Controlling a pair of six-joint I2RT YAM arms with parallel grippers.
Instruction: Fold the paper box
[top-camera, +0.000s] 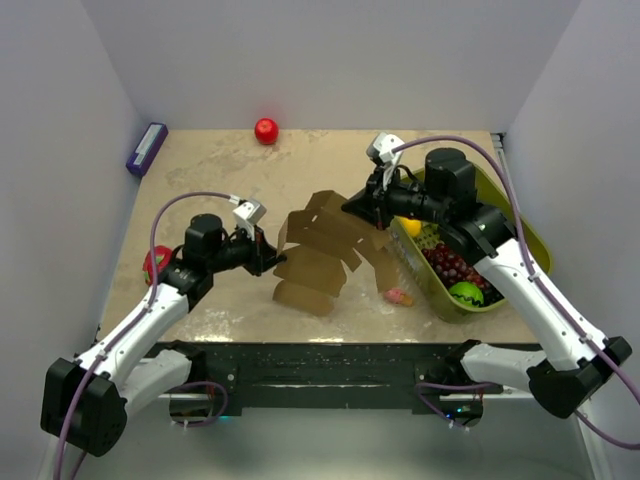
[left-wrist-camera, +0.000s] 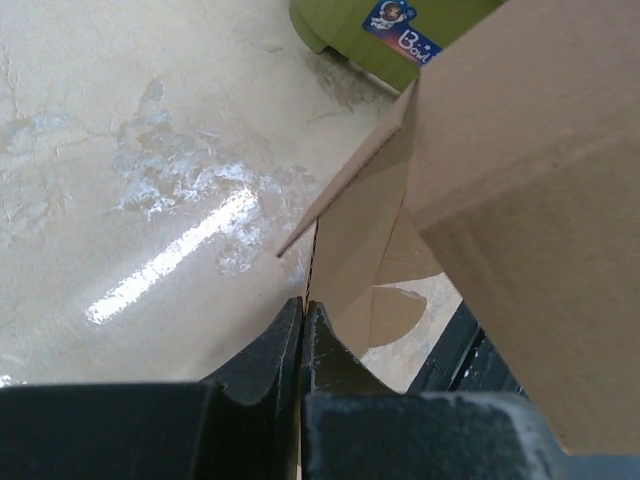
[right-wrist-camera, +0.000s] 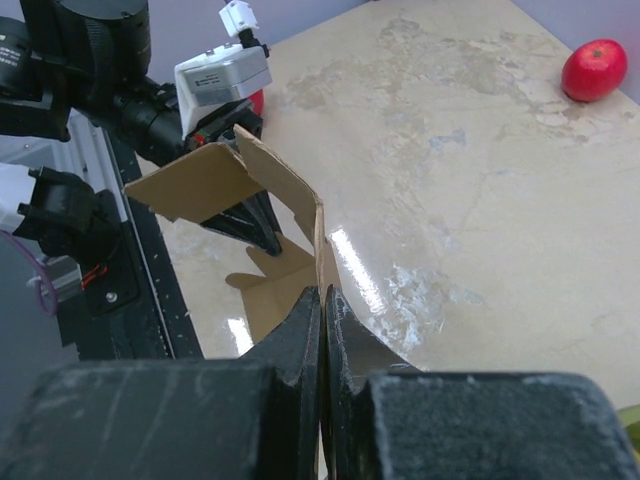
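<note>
Looks like a robotics lab, set up as a closed test cell; shows plain white walls (top-camera: 330, 60) shutting in a beige marbled table (top-camera: 220, 180) on the left, right and far sides; has two white-and-black robot arms, the left arm (top-camera: 150, 318) and the right arm (top-camera: 525, 280), bolted to a black rail (top-camera: 320, 372) along the near edge; carries a small wrist camera (top-camera: 248, 211) on each arm and purple cables (top-camera: 200, 194) looping off them; holds props such as a red apple (top-camera: 266, 131) at the far edge, a purple block (top-camera: 146, 148) in the far left corner, a green basket (top-camera: 530, 240) of fruit on the right.
</note>
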